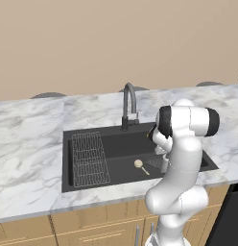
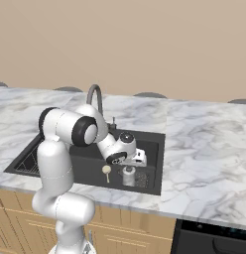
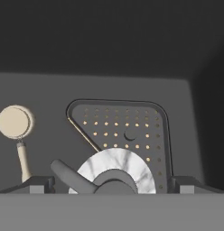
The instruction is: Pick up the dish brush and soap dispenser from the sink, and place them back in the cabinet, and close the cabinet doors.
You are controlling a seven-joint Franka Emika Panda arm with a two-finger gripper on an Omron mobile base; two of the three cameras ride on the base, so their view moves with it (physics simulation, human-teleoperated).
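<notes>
The gripper (image 3: 109,187) is seen spread wide on either side of the soap dispenser (image 3: 114,173) standing in the sink (image 1: 92,137), a gap being visible between each fingertip and its body, while the dish brush (image 3: 16,131) lies just beside it.

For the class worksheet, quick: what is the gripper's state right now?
Gripper: open, fingertips either side of the soap dispenser in the sink, holding nothing yet.
</notes>
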